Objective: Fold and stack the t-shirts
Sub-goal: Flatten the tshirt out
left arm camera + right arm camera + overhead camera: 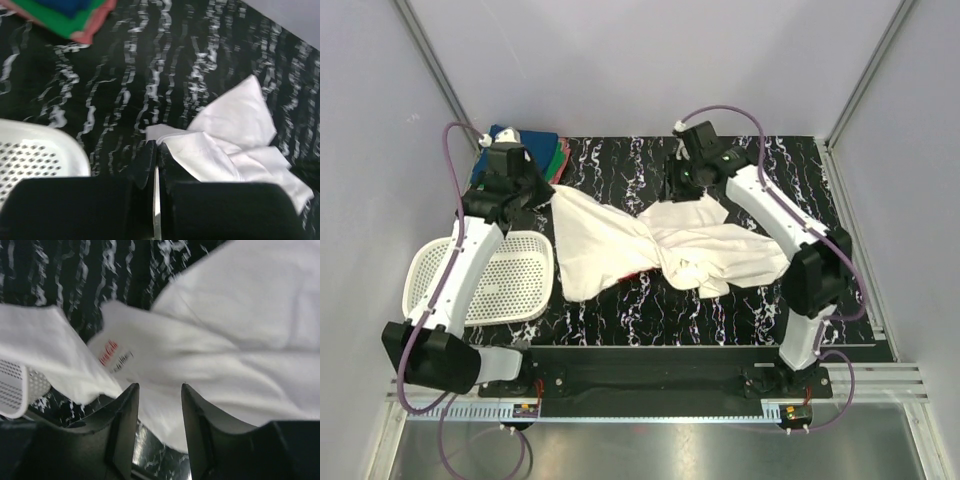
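A white t-shirt (660,245) lies crumpled and twisted across the middle of the black marbled table (620,160). My left gripper (533,192) sits at the shirt's far left corner (165,135), and its jaws are shut with a thin strip of the white cloth pinched between them (156,146). My right gripper (685,185) hangs over the shirt's far middle edge. Its jaws stand open (159,387) above the white cloth, close to the neck label (112,354), holding nothing. Folded blue, green and pink t-shirts (535,145) are stacked at the back left (75,20).
A white plastic mesh basket (485,275) lies at the table's left edge, beside the left arm (40,150); its rim also shows in the right wrist view (12,385). Grey walls close in the back and both sides.
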Tool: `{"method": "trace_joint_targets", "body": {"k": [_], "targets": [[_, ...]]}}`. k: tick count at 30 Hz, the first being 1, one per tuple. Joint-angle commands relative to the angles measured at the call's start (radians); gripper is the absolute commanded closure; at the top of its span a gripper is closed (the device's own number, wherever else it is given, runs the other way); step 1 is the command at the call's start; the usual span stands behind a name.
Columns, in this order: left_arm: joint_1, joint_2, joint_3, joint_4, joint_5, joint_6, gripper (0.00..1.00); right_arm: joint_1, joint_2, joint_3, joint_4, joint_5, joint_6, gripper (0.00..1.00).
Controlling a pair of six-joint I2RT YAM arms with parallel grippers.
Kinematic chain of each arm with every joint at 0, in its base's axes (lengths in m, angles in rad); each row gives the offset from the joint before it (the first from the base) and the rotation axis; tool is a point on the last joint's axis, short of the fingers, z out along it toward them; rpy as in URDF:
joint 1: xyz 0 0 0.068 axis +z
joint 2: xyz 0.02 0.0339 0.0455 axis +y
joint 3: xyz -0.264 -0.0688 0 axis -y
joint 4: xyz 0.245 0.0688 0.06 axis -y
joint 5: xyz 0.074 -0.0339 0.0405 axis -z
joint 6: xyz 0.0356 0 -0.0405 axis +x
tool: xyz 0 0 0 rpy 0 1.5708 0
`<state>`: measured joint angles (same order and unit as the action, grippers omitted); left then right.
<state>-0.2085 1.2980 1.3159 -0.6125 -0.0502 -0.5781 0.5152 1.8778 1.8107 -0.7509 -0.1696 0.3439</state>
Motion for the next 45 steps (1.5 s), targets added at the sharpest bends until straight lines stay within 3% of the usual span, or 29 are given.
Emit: {"method": "trace_joint_targets", "body": {"k": [1, 5, 7, 13, 16, 22, 33, 35, 36, 37, 39, 40, 43, 45], "targets": [[0.037, 0.01, 0.039, -0.09, -0.073, -0.008, 1.0, 0.003, -0.18, -0.13, -0.177, 0.163, 0.061, 0.53], [0.049, 0.056, 0.052, -0.098, -0.036, -0.009, 1.0, 0.002, -0.357, -0.466, -0.154, 0.26, 0.227, 0.53], [0.05, 0.073, 0.051, -0.084, -0.007, -0.009, 1.0, 0.003, -0.431, -0.546, -0.168, 0.275, 0.268, 0.55], [0.05, 0.098, 0.062, -0.067, 0.033, 0.0, 1.0, 0.005, -0.621, -0.872, -0.023, 0.207, 0.314, 0.61], [0.05, 0.099, 0.057, -0.058, 0.044, 0.001, 1.0, 0.006, -0.634, -1.003, 0.082, 0.18, 0.305, 0.62], [0.052, 0.098, 0.057, -0.05, 0.044, 0.009, 1.0, 0.006, -0.576, -1.09, 0.214, 0.197, 0.297, 0.59], [0.052, 0.104, 0.048, -0.021, 0.113, -0.002, 1.0, 0.006, -0.487, -1.105, 0.404, 0.211, 0.218, 0.53], [0.05, 0.101, 0.049, -0.018, 0.113, -0.006, 1.0, 0.006, -0.468, -1.071, 0.394, 0.252, 0.222, 0.62], [0.052, 0.1, 0.051, -0.018, 0.115, -0.008, 1.0, 0.006, -0.459, -1.052, 0.372, 0.271, 0.222, 0.72], [0.052, 0.098, 0.057, -0.021, 0.113, -0.008, 1.0, 0.006, -0.454, -1.004, 0.313, 0.318, 0.221, 0.85], [0.052, 0.096, 0.084, -0.05, 0.083, -0.003, 1.0, 0.006, -0.486, -0.953, 0.218, 0.372, 0.221, 1.0], [0.052, 0.092, 0.098, -0.067, 0.063, -0.002, 1.0, 0.006, -0.5, -0.883, 0.058, 0.463, 0.24, 1.0], [0.052, 0.072, 0.144, -0.141, -0.042, 0.009, 1.0, 0.006, -0.616, -0.77, -0.202, 0.617, 0.289, 1.0], [0.052, 0.041, 0.155, -0.168, -0.091, 0.008, 1.0, 0.006, -0.683, -0.719, -0.278, 0.659, 0.306, 1.0]]}}
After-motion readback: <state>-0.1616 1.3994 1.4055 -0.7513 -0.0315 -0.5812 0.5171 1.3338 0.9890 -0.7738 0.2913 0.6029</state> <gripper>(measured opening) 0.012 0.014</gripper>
